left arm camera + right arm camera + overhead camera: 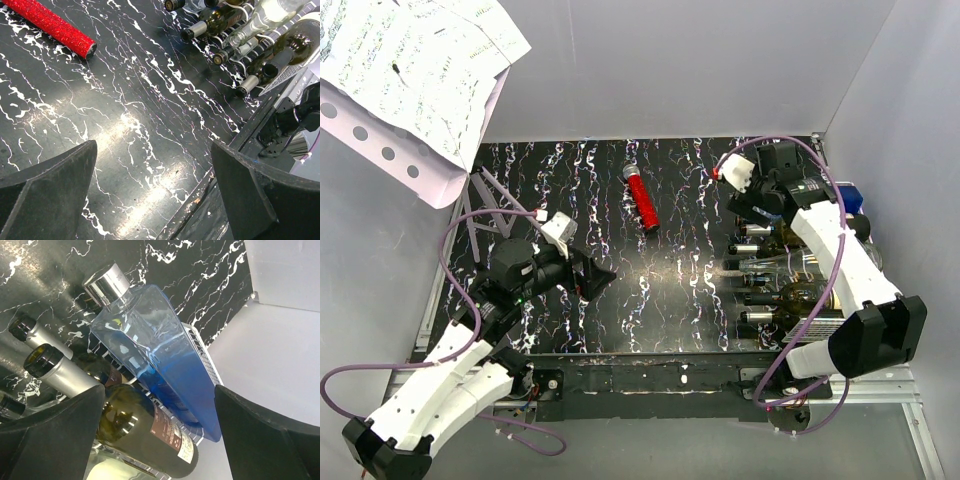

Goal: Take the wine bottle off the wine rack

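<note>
The white wire wine rack (pixel 202 352) stands at the table's right edge (pixel 828 325) with several bottles lying on it. In the right wrist view a clear blue square bottle (pixel 165 360) with a silver cap lies at the far end, and a dark green wine bottle (pixel 145 432) with a brown label lies beside it. My right gripper (pixel 160 435) is open and hovers just above these two, straddling them. My left gripper (pixel 152 190) is open and empty over the bare tabletop at the left (pixel 595 275).
A red glittery cylinder (pixel 642 200) lies on the black marbled table (pixel 670 290) at the back centre. A music stand with sheet paper (pixel 415 70) stands at the back left. Grey walls close in the right and back sides.
</note>
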### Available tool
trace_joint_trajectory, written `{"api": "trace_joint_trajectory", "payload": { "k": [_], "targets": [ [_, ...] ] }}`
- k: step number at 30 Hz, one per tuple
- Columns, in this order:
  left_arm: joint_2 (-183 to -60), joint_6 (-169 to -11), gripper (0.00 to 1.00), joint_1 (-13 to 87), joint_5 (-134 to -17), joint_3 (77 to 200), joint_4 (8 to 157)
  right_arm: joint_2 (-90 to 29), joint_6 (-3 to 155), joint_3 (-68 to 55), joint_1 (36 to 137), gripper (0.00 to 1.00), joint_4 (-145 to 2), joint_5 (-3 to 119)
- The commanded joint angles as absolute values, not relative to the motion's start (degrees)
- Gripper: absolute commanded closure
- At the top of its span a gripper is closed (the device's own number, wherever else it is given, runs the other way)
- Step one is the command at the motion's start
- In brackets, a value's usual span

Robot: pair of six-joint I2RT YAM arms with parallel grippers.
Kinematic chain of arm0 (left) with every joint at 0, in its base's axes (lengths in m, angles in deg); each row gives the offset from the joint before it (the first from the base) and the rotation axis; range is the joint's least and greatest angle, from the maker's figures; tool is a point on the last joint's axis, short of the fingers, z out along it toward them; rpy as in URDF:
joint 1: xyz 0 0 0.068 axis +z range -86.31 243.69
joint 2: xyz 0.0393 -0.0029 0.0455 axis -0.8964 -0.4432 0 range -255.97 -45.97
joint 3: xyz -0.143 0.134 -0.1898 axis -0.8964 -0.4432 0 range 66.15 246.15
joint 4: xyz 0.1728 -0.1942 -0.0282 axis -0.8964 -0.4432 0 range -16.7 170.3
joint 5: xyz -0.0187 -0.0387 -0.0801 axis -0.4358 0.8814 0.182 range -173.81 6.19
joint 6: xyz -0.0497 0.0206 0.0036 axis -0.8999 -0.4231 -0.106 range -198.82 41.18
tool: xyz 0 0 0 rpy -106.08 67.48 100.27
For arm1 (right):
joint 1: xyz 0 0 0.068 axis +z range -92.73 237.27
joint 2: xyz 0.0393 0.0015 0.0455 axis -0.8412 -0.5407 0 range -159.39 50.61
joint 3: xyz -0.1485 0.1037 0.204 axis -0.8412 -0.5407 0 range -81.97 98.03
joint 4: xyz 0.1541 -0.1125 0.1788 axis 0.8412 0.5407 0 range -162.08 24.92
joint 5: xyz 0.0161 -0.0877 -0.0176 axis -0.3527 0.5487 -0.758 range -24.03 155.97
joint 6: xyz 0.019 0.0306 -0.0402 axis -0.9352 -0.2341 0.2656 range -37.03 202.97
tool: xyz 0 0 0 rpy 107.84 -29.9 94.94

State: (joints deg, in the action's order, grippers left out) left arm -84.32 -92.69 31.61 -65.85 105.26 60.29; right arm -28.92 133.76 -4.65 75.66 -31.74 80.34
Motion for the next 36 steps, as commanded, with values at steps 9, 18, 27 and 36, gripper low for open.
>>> {"api": "trace_joint_trajectory", "payload": {
  "k": [9, 18, 27, 36],
  "targets": [
    [-85.6, -91.6, 0.02, 31.7, -67.1, 106.1, 60.9, -33.1, 141.2, -0.8, 72.7, 0.02, -30.3, 71.3],
    [-85.2, -91.5, 0.02, 31.7, -68.2, 106.0, 60.8, -36.7, 144.1, -1.7, 71.6, 0.02, -35.0, 73.8],
    [-84.2, -91.0, 0.02, 31.7, -67.8, 105.4, 61.3, -38.2, 146.9, -5.1, 71.3, 0.02, -38.4, 73.1],
    [-83.9, -90.9, 0.02, 31.7, -66.8, 105.3, 61.6, -40.2, 148.5, -6.5, 70.5, 0.02, -41.2, 72.6]
  ]
}}
